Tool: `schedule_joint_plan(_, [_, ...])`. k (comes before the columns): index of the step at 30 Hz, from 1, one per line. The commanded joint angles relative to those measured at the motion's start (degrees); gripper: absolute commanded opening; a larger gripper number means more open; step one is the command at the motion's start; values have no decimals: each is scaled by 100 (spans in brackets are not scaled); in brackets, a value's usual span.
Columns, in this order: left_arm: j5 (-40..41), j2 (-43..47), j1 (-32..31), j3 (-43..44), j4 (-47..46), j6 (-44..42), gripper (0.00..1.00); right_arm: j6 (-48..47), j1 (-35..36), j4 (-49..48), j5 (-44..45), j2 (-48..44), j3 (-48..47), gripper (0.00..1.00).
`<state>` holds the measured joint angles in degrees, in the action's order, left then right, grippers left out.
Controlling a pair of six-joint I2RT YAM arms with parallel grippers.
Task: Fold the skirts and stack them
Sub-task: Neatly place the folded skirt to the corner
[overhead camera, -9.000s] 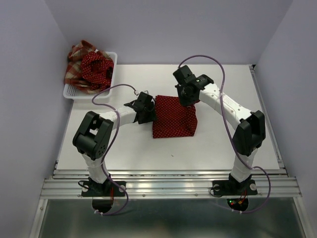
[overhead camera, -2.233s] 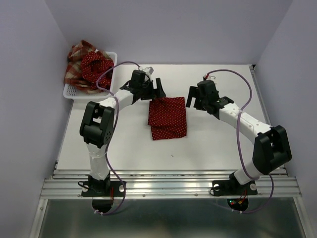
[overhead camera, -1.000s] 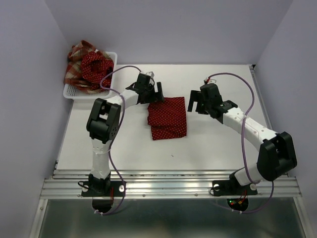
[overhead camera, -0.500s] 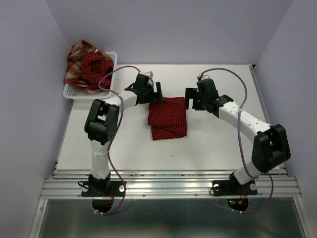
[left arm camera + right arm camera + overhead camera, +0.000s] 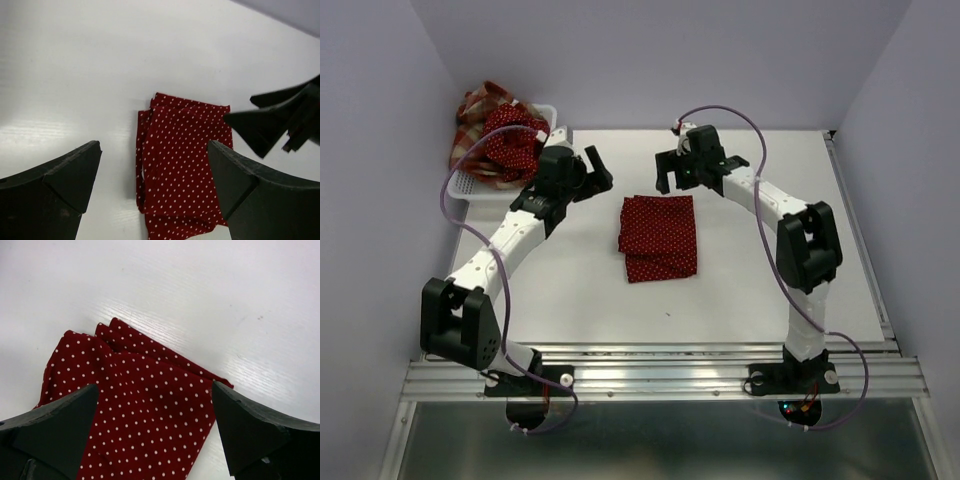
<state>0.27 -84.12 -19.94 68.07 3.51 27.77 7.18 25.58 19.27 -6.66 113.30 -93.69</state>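
— What do the arms look like?
— The left arm (image 5: 510, 240) and the right arm (image 5: 760, 195) match: white links between bulky black joint housings.
— Any cables?
— A purple cable (image 5: 444, 195) loops along each arm, down to black base plates (image 5: 530, 381).
— And the fingers (image 5: 55, 185)?
— Matte black, wedge-shaped, with flat faceted faces.

Bright, even overhead light; soft glare streaks on the white table (image 5: 165, 290); faint shadows, slightly soft wrist-view foregrounds.

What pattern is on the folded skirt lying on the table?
The folded skirt is dark red with small white polka dots, clearest in the right wrist view.
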Motion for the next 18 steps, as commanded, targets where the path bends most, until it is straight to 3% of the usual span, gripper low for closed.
schedule_joint_plan(1, [228, 351, -27, -689, 45, 185, 99, -507, -97, -21, -642, 682, -939, 100])
schedule_joint_plan(3, [298, 492, -27, -971, 36, 185, 99, -437, -150, 234, -915, 1261, -1674, 100])
schedule_joint_plan(7, [263, 712, -18, -1279, -52, 282, 99, -253, -150, 578, -1284, 1905, -2249, 100])
schedule_joint_plan(18, [34, 792, -27, -1349, -140, 290, 99, 749, -343, 561, -1488, 1933, -1390, 100])
